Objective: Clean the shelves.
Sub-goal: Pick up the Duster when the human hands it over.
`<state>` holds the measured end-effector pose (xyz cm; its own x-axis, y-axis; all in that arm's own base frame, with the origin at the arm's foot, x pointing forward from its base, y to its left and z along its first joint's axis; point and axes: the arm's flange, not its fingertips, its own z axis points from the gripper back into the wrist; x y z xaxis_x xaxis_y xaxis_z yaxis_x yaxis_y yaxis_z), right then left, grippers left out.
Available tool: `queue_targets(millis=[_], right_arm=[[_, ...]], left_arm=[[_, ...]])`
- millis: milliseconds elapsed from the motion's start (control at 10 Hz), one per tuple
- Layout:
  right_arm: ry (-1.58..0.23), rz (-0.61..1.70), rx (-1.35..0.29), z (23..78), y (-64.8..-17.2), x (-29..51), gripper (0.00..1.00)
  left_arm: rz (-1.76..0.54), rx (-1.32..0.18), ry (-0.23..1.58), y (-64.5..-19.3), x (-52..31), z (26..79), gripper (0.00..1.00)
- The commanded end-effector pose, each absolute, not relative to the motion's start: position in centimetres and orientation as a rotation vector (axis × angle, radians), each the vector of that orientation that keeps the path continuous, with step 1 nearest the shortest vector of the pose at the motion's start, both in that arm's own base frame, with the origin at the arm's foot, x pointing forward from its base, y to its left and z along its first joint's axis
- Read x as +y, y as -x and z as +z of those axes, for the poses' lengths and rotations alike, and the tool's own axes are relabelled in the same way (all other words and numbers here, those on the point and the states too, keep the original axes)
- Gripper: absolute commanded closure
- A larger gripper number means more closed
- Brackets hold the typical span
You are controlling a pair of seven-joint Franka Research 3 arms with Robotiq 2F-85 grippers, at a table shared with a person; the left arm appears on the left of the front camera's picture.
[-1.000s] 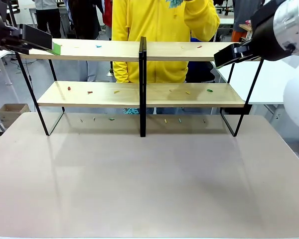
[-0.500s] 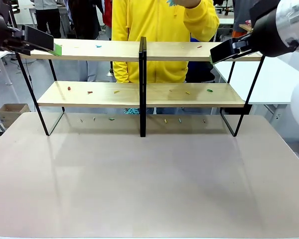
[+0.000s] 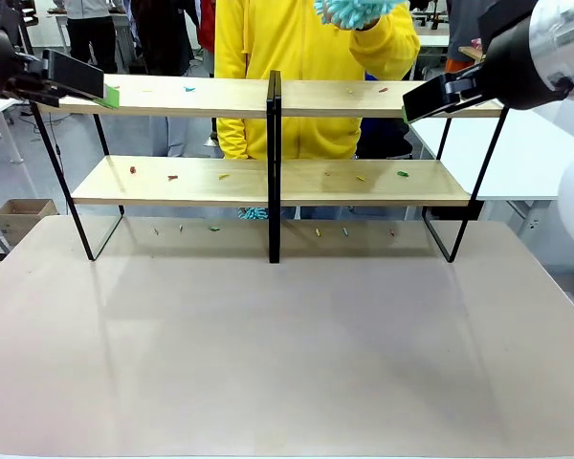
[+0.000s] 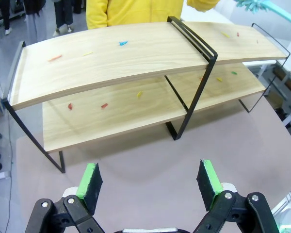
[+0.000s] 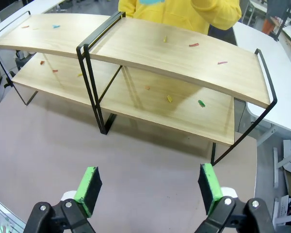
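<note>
Light-wood shelves [image 3: 239,182] stand along the worktop's [image 3: 287,363] far edge, not yet cleaned.
Both boards carry scattered coloured scraps [image 3: 402,174]. Your left end effector [image 4: 150,178] and right end effector [image 5: 148,182] hang spread and empty near the top board's two ends; a sideways drift could knock the thin frame. The person's teal duster [image 3: 349,11], held above the top board, may sweep scraps onto the worktop.

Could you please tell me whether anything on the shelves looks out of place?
Yes: small coloured scraps are scattered over both boards of the shelves, with a few more on the tabletop beneath. The shelves themselves stand straight.
</note>
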<state>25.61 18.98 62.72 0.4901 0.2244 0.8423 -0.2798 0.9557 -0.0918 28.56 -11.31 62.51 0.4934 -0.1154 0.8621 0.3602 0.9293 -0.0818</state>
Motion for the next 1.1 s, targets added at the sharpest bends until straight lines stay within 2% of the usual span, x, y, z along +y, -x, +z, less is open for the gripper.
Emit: queue_targets(millis=[0,800,1000], right_arm=[[-0.060,0.305,-1.014,62.8,-25.6,18.9,0.00],[-0.060,0.306,-1.013,62.7,-25.6,19.0,0.00],[-0.497,0.218,-0.681,68.4,-29.3,14.7,0.00]], left_arm=[[-0.294,-1.017,0.267,-28.5,-11.3,62.5,0.00],[-0.294,-1.017,0.267,-28.5,-11.3,62.5,0.00],[-0.294,-1.017,0.267,-28.5,-11.3,62.5,0.00]])
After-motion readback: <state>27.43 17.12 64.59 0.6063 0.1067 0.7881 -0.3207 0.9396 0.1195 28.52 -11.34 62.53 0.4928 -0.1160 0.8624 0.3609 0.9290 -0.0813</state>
